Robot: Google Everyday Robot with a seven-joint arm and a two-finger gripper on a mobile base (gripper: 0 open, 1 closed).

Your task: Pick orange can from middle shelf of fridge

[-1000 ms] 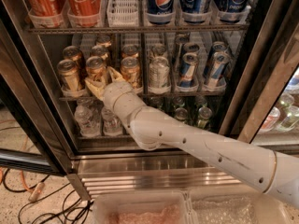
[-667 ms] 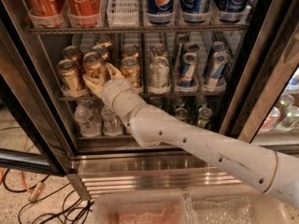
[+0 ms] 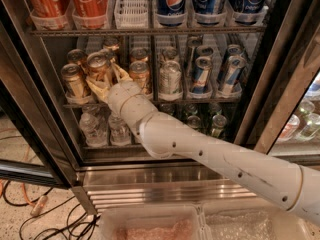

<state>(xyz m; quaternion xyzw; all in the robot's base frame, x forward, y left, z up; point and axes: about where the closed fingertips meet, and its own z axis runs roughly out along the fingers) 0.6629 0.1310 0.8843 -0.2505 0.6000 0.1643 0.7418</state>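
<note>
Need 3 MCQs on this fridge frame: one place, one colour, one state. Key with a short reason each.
1. Where is the gripper?
A) top shelf
B) left side of the middle shelf
C) bottom shelf

2. What colour are the Coca-Cola containers at top left?
A) red
B) green
C) yellow

3. What is the gripper's state?
A) open, clear of all cans
B) shut on the orange can
C) out of view

Key:
1 B, it sits among the orange cans on the second rack.
2 A, they are red with white script.
3 B, its tan fingers flank one can, which sits higher than its neighbours.
</note>
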